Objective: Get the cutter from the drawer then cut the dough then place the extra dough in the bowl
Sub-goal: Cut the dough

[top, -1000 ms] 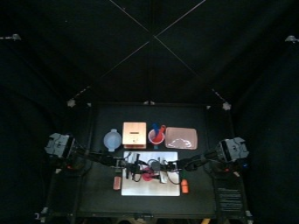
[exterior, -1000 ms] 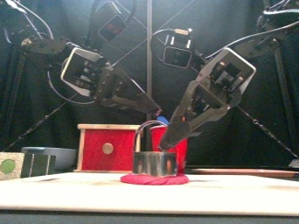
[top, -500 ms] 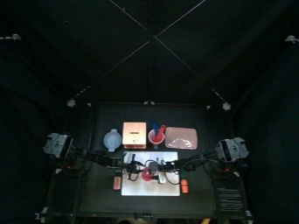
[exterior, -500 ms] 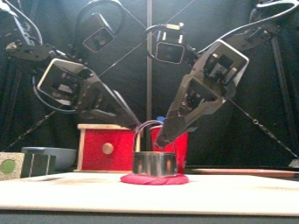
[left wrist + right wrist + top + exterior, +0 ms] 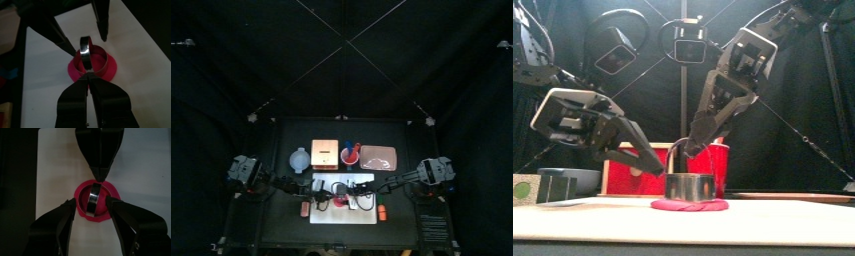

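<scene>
cutter (image 5: 690,185): upright on the red dough (image 5: 688,205), on the white board (image 5: 345,215).
left pincer (image 5: 88,80): my jaws are pressed together, tip at the cutter's rim; whether they pinch it i cannot tell.
right pincer (image 5: 91,203): my jaws are spread wide, one either side of the cutter.
risk: a crooked lift could drag the dough along or tear the outer ring meant for the bowl (image 5: 298,158).
</scene>
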Motion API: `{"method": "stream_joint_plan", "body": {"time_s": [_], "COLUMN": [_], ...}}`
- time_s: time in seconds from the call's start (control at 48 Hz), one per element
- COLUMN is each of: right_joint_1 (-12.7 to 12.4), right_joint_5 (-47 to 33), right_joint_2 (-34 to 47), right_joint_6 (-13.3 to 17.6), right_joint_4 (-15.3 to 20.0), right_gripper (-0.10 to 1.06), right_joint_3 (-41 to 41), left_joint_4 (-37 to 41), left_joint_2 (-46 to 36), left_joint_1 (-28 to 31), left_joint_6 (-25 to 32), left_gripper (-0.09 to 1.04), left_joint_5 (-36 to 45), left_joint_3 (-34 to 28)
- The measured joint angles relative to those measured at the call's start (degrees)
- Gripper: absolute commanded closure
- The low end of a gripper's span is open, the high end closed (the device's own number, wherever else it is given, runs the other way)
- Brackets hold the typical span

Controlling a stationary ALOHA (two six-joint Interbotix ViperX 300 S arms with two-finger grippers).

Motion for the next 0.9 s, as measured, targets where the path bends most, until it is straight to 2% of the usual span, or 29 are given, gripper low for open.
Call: {"method": "stream_joint_plan", "body": {"time_s": [0.354, 0.896], "right_joint_1": [-0.18, -0.53], "right_joint_5": [5.27, 6.59], "right_joint_2": [0.53, 2.20], "right_joint_6": [0.00, 0.00], "right_joint_4": [0.09, 0.00], "right_gripper": [0.12, 0.14], "right_joint_3": [-3.08, -4.66], "left_joint_4": [-0.62, -0.70], "left_joint_2": [2.81, 4.22], "left_joint_1": [-0.53, -0.62], "left_joint_6": [0.18, 0.18], "left_gripper": [0.50, 0.51], "left_joint_5": [0.00, 0.09], "left_joint_3": [-1.23, -1.67]}}
